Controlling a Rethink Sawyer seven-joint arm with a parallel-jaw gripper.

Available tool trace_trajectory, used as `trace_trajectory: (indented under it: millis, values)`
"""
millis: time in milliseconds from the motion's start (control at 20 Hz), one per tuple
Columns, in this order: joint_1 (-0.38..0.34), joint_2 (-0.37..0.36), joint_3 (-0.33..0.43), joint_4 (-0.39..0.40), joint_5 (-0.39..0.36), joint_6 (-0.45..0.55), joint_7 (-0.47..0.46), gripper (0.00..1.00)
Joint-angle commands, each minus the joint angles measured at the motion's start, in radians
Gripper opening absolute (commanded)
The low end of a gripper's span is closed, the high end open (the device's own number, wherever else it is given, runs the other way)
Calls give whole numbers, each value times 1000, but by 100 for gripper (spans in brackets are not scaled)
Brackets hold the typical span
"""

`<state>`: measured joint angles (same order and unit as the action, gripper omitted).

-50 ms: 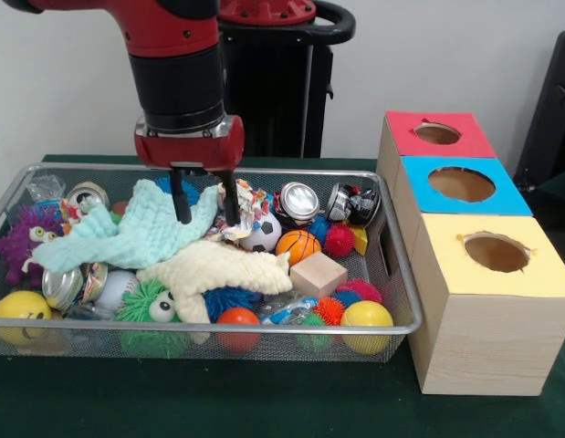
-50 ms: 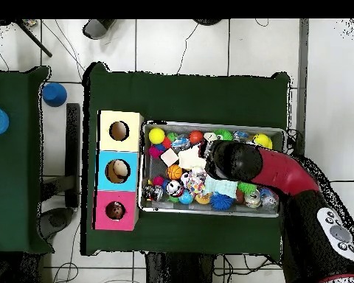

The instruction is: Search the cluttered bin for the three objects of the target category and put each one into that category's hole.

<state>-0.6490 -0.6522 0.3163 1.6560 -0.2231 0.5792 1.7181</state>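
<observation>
Hanging over the wire bin, gripper spread open, fingers dipping beside the mint cloth, gripping nothing. Showing, in both views, cream cloth, wooden cube, basketball lying in the bin. Hiding the gripper under the arm in overhead view, yet revealing a ball inside the red box hole.

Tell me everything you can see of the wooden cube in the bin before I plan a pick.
The wooden cube is pale, plain, unpainted-looking wood with crisp edges and visible grain. It sits upright in the wire-mesh bin, towards the side next to the sorting boxes. The mini basketball is just behind it, the cream cloth reaches its side, and spiky balls crowd its front. Its top face is uncovered. The gripper hangs apart from it, over the mint cloth, fingers open.
</observation>
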Motion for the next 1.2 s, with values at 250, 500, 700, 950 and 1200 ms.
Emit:
trace_trajectory:
  millis: [250,500,700,950,1200]
  values:
    - [-42,18,124,-77,-139,171,-278,100]
    - [-52,12,136,-85,-197,159,-285,100]
    - [-56,14,147,-92,-248,144,-299,100]
    - [-53,6,141,-91,-295,142,-268,100]
    - [-38,2,129,-85,-350,111,-231,100]
